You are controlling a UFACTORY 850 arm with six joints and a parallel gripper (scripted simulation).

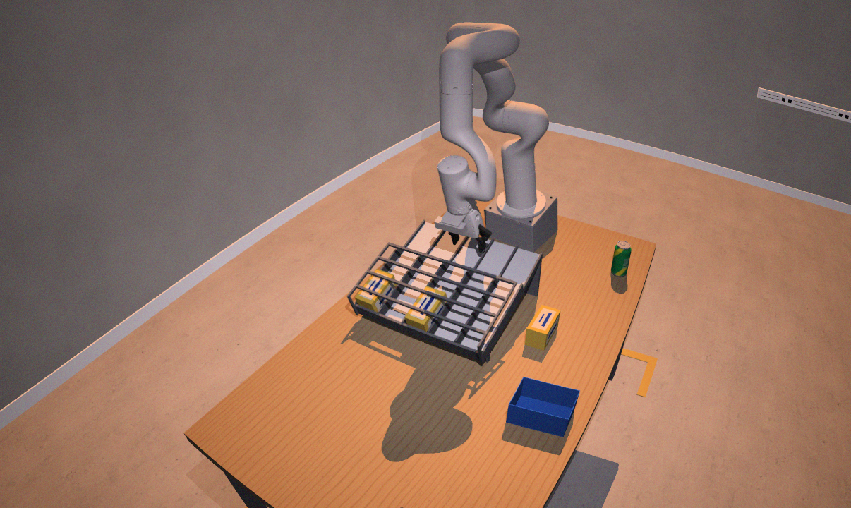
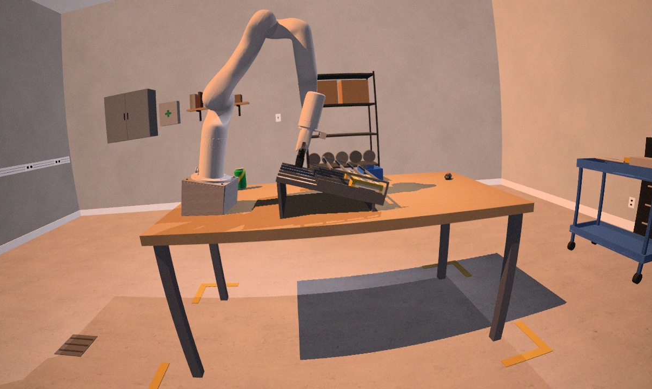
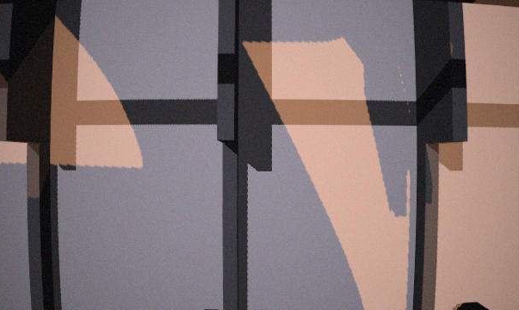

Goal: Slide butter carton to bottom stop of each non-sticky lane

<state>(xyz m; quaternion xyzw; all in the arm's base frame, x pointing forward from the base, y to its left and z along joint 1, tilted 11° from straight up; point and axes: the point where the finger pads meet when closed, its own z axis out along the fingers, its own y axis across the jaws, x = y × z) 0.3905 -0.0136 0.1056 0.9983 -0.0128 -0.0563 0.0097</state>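
The grey shelf point(image 1: 538, 278) point(image 2: 338, 191) slopes down from the robot's base side. Seen in the top view, one yellow butter carton point(image 1: 370, 300) lies at the bottom stop of the far-left lane, and another carton point(image 1: 419, 315) at the bottom stop of the middle lane. The third carton point(image 1: 538, 336) stands on the table, right of the shelf. My gripper point(image 1: 468, 244) point(image 2: 299, 164) is open and empty, low over the shelf's upper end near the middle. The wrist view shows lane floors, a divider point(image 3: 230, 207) and no carton; just a bit of fingertip shows at its bottom edge.
Crossbars point(image 1: 447, 263) span the lower part of the lanes. A blue bin point(image 1: 539, 420) stands on the table point(image 1: 302, 404) beyond the loose carton. A green can point(image 1: 619, 259) point(image 2: 240, 179) stands near the table edge. A small dark object point(image 2: 447, 176) lies at the far end.
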